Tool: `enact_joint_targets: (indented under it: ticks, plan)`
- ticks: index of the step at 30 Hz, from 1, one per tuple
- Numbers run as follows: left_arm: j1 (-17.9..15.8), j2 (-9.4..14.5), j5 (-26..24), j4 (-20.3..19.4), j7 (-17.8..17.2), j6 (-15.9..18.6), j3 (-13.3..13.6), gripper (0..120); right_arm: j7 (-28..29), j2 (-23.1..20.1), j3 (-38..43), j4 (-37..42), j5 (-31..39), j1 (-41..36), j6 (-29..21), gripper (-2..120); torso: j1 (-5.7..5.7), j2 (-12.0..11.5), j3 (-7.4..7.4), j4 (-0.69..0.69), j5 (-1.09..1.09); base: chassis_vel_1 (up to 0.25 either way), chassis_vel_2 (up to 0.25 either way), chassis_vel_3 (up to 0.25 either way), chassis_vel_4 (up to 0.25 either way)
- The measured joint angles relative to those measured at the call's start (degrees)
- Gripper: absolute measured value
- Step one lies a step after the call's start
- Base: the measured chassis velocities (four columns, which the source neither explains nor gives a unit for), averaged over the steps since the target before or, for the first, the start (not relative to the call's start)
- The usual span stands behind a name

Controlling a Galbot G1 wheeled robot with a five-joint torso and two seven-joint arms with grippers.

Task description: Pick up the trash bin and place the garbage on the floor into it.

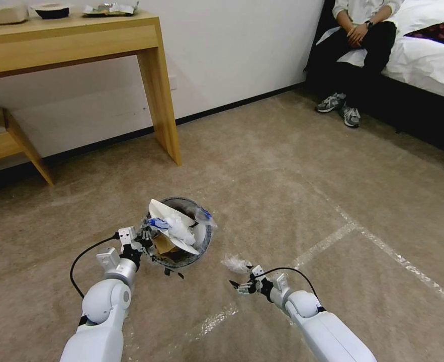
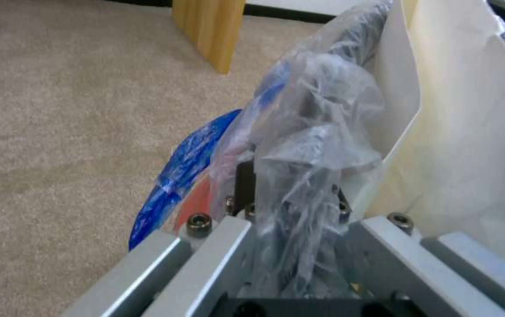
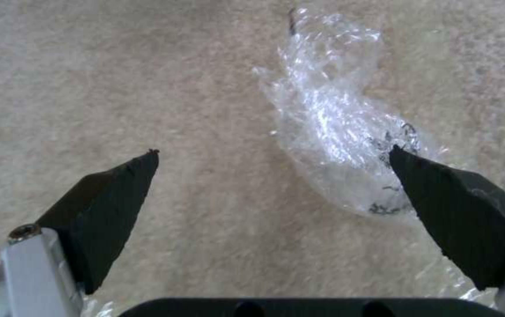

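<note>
The trash bin sits on the floor in front of me, stuffed with white slippers, tissues and brown paper. My left gripper is shut on its left rim. In the left wrist view the crinkly clear liner with blue marks bunches in my left gripper, beside a white slipper. A crumpled clear plastic wrapper, a piece of the garbage, lies on the carpet right of the bin. My right gripper hangs open just short of the wrapper, one finger at its edge.
A wooden desk leg and a low wooden stool stand behind the bin by the wall. A person's legs and shoes are by the bed at the back right. White tape lines cross the carpet on the right.
</note>
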Motion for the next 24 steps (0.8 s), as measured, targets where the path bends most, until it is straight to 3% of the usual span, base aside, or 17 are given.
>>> enact_joint_targets:
  ticks: [24]
  plan:
    - [0.6,-0.9,1.3,0.3,0.3,-0.4,0.5,1,-0.2,-0.5,2.8,-5.7,-1.8,3.2,2.7,100,0.00,0.0,0.00,-0.01,0.00,0.000,0.000,0.000,0.000]
